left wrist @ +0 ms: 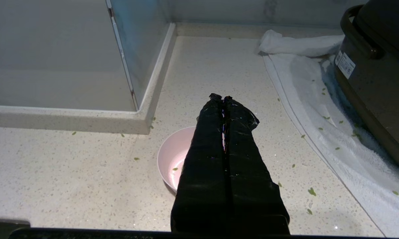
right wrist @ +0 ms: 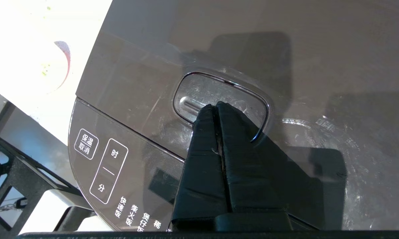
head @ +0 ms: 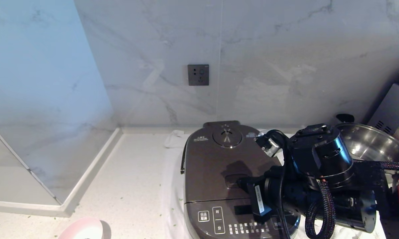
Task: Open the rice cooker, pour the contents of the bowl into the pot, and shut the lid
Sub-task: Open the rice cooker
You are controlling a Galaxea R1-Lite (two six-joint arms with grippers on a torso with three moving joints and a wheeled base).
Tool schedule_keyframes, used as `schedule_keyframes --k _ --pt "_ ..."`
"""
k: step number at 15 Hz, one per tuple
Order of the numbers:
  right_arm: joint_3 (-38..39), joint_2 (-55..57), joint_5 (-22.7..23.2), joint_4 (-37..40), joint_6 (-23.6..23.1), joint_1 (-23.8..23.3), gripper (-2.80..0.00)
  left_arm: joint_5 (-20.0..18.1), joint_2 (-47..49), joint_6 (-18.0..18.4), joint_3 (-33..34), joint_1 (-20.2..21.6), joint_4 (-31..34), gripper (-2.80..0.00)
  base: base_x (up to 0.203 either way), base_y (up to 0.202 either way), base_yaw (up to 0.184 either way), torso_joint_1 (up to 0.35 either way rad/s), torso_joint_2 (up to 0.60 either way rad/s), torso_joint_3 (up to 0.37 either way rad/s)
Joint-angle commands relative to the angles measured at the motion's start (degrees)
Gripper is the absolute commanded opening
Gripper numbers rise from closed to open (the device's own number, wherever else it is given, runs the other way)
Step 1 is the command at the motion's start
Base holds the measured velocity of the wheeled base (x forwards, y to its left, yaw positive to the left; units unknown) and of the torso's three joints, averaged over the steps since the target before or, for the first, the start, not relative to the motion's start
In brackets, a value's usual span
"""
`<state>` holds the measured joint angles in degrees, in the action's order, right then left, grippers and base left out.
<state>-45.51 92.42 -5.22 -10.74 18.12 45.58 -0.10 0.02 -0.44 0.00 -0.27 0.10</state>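
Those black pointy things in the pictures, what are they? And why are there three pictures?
They are a robot's two claws. One picture comes from a camera on the robot's head; the other two come from cameras on its wrists, right behind each claw. The right claw, pinched shut, has its tips at the oval release button on the closed lid of the big dark brown rice cooker. The left claw, also shut and holding nothing, hangs above the small pale pink bowl on the speckled white counter. The cooker sits on a white towel, and tiny green bits lie scattered around. A shiny steel pan stands behind the right arm.
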Motion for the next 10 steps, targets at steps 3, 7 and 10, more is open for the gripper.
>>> schedule_keyframes --k 3,7,10 --pt "0.4 0.9 -0.1 0.1 0.4 0.0 -2.80 0.0 0.1 0.0 0.0 0.0 0.0 -2.80 0.000 0.000 0.000 0.000 0.00 0.000" --pt "1.3 0.9 0.0 0.1 1.3 0.0 -2.80 0.0 0.1 0.0 0.0 0.0 0.0 -2.80 0.000 0.000 0.000 0.000 0.00 0.000" --pt "1.2 0.3 -0.5 -0.9 0.9 0.1 -2.80 0.0 0.1 0.0 0.0 0.0 0.0 -2.80 0.000 0.000 0.000 0.000 0.00 0.000"
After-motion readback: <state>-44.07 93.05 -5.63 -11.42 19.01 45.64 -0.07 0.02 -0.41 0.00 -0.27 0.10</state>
